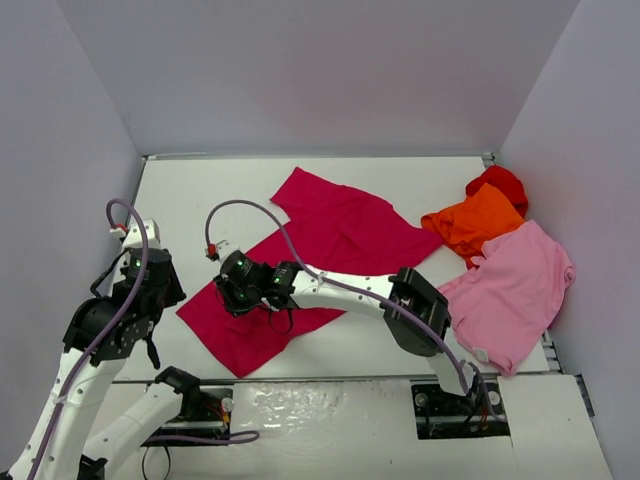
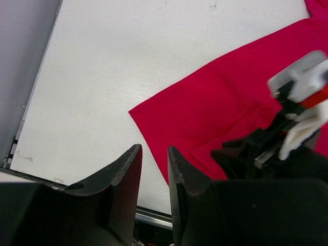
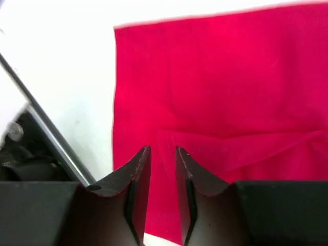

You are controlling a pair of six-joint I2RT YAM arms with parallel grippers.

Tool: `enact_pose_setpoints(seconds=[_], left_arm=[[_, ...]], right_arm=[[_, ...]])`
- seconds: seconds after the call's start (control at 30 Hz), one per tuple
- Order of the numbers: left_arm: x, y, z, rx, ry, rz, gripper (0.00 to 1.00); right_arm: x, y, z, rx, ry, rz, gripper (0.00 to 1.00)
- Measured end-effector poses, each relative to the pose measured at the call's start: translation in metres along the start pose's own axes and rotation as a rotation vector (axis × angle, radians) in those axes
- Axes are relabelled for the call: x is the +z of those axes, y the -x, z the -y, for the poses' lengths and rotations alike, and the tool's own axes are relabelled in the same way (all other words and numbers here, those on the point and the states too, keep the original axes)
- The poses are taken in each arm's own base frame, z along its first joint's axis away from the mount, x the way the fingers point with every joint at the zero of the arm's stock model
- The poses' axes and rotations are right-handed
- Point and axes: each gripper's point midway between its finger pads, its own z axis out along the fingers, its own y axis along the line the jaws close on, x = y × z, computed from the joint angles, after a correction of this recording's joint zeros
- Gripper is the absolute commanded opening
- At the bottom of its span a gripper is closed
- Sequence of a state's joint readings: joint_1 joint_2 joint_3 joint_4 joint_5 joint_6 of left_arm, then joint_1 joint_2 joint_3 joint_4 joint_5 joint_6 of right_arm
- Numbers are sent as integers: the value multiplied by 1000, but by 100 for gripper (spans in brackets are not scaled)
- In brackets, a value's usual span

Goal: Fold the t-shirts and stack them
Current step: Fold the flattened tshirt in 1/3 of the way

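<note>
T-shirts numbered four on the desk (image 1: 190,195), and none looked finished. The crimson-magenta t-shirt (image 1: 345,230) lay spread on a slant across the middle of the desk, mostly flat, with its near-left corner toward the left arm. The right wrist view showed one overlapped layer with a crease running across it, so at most a first fold seemed to be in, and not a neat packet.

The other three sat bunched at the right side. The orange t-shirt (image 1: 475,222) was crumpled, with the red t-shirt (image 1: 500,182) heaped just behind it and touching it. The light pink t-shirt (image 1: 515,285) sprawled loosely toward the desk's near right edge. No stack had been started anywhere.

The right end effector (image 3: 163,169) hung over the near-left part of the crimson shirt with its jaws parted by a narrow slot. Cloth showed below the slot, but nothing looked pinched. The left end effector (image 2: 154,169) hovered beside that shirt's corner, over bare desk — jaws a little apart, holding nothing.

By my reading, nearly all the work remained: finishing this fold, folding three more, then stacking.
</note>
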State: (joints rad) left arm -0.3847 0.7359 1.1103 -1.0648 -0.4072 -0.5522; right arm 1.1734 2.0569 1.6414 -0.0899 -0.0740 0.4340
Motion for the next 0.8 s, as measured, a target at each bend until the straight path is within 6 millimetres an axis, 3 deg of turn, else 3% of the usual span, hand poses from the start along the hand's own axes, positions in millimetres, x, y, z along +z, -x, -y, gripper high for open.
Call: enact_pose_setpoints(seconds=[0.07,0.1,0.2,0.3,0.43,0.8], left_arm=[[0,0,-1,0,2,4,24],[-1,1,-1,0,3,5,24],[0,1,-2,5,8,7,24],[0,1,-3,9,11,8,24],[0,1,-3,10,10,7,24],[0,2,-2,7,7,12,24]], right_arm=[[10,-24,2,-10,-9,-55,8],[13,-39,5,-11,-19,-90,17],[13,-74,14,-11,-46,-173,31],[12,-97,18,-15,-57,-224,34],[11,-105,15,-19,-59,-241,34],[12,-100,15,-46,-76,-216,35]])
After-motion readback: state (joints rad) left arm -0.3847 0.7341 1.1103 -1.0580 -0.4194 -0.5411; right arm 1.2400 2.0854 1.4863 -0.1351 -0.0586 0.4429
